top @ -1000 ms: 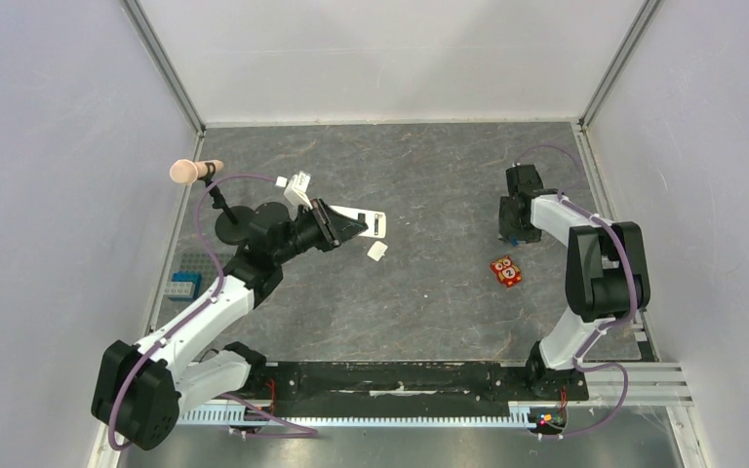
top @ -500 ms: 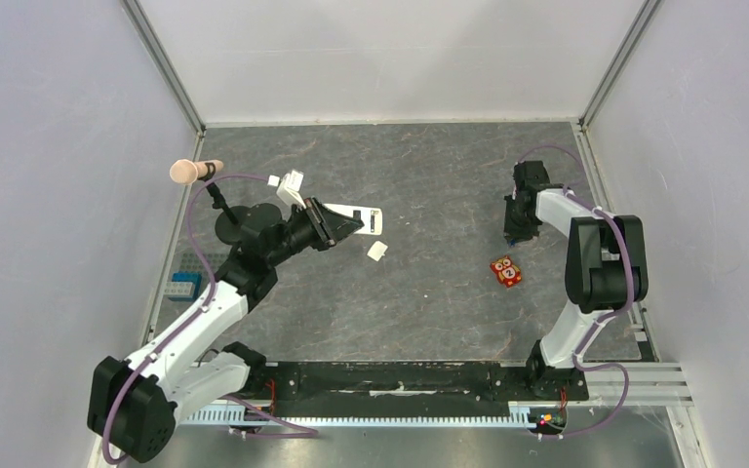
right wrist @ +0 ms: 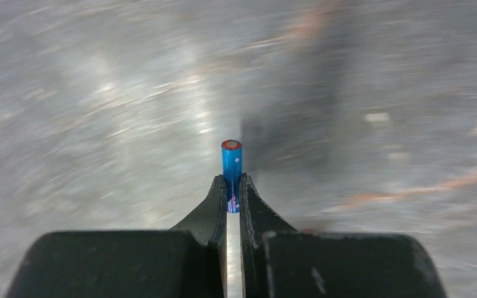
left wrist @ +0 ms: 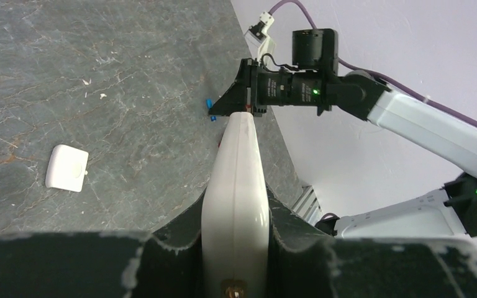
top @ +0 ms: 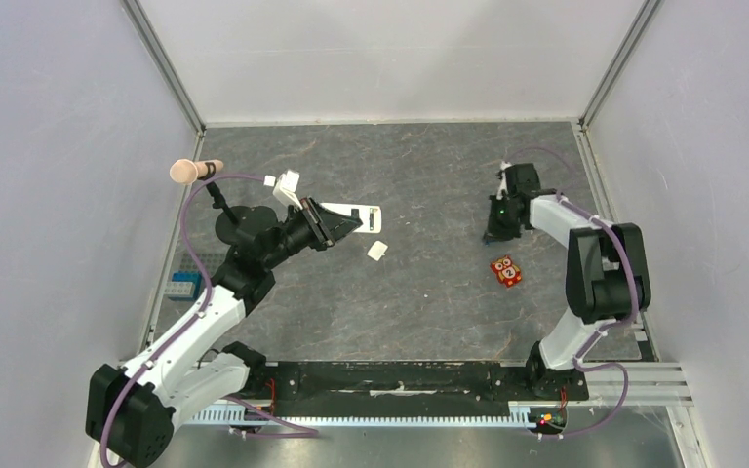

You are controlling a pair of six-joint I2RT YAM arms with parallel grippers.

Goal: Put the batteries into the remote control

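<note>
Loading looks barely begun. The right pincer [right wrist: 230,186], closed on a slim blue battery [right wrist: 231,162], hangs just beyond the orange owl-faced square [top: 505,271]. Well left of that square, the left pincer [top: 348,222] clamps the slim white remote control [left wrist: 236,161].

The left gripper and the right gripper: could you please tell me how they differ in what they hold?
The left gripper is shut on the remote control, a long white body; the right gripper is shut on a battery, a tiny blue cylinder. The left gripper's jaws stand slightly apart around the remote control; the right gripper's jaws nearly meet around the battery. Both are black, and both are shut on a task item.
</note>
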